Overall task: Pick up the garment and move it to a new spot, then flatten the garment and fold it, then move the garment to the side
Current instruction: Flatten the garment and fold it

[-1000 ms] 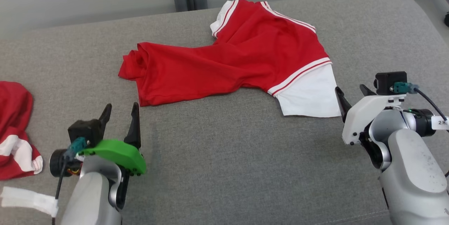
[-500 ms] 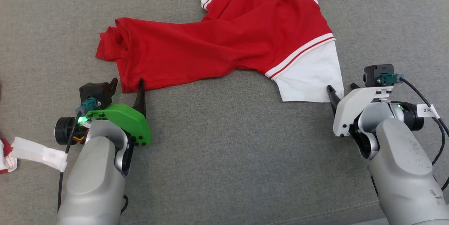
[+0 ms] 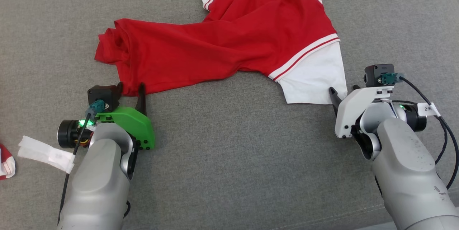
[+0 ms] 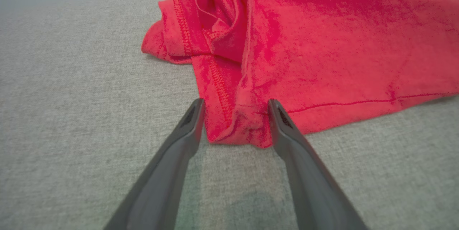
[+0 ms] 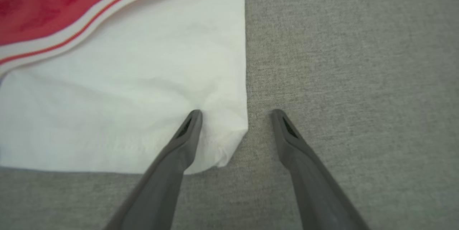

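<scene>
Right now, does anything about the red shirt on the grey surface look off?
Yes. The garment is not lying flat. Its red hem end is bunched into folds on the left, and the body twists toward the white panel. A strip of white tape also sticks out loose beside the left arm.

Silver arms (image 3: 96,187); green cover (image 3: 126,121), white cover (image 3: 353,108)

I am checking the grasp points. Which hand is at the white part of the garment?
The right hand: open, it straddles the white corner. The left hand straddles a red hem corner.
</scene>
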Available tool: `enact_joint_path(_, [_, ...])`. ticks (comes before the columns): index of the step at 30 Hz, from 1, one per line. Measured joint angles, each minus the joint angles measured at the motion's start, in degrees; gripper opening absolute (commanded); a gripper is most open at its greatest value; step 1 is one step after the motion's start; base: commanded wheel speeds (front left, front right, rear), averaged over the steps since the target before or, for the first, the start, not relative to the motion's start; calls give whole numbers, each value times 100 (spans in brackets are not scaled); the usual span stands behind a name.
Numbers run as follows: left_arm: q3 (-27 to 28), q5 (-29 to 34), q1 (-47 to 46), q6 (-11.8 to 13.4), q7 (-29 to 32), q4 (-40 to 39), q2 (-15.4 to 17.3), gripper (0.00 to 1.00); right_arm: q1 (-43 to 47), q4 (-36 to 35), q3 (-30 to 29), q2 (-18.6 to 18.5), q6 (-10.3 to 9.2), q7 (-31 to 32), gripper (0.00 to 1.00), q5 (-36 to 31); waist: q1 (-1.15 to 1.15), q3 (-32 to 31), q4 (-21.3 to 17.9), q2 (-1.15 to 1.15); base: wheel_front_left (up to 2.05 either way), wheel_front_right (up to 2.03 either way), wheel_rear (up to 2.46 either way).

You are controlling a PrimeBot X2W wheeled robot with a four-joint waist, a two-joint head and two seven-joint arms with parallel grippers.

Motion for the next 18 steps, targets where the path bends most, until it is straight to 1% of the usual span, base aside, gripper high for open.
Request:
enact_joint_path(2, [-43, -1, -12, -53, 26, 81, 5, 15, -23, 36, 68, -12, -3, 25, 79, 51, 0, -4, -6, 0, 0, 0, 0])
enact_joint_path(3, [-63, -1, -18, -80, 15, 107, 7, 0, -40, 53, 112, -21, -3, 47, 32, 76, 0, -7, -9, 0, 0, 0, 0])
enact_joint_path(4, [-70, -2, -26, -92, -13, 123, 8, 0, -49, 58, 160, -21, -3, 47, 0, 88, 0, -11, -10, 0, 0, 0, 0])
enact_joint_path(8, [-94, -36, -57, -115, -115, 202, 12, 0, -44, 70, 308, 2, 21, 4, 0, 274, 0, -62, -10, 0, 0, 0, 0])
enact_joint_path(11, [-37, -168, -50, -172, -227, 166, 0, 0, 6, -25, 313, 2, 22, -123, 0, 568, 0, -139, -3, 0, 0, 0, 0])
enact_joint_path(14, [123, -559, 14, -292, -316, -43, -53, 0, 111, -287, 245, -9, 23, -319, 0, 950, 0, -245, 7, 0, 0, 0, 0])
enact_joint_path(18, [233, -989, 225, -379, -410, -545, -119, 0, 119, -857, 107, -276, 23, -610, 0, 1095, 0, -425, 2, 0, 0, 0, 0])
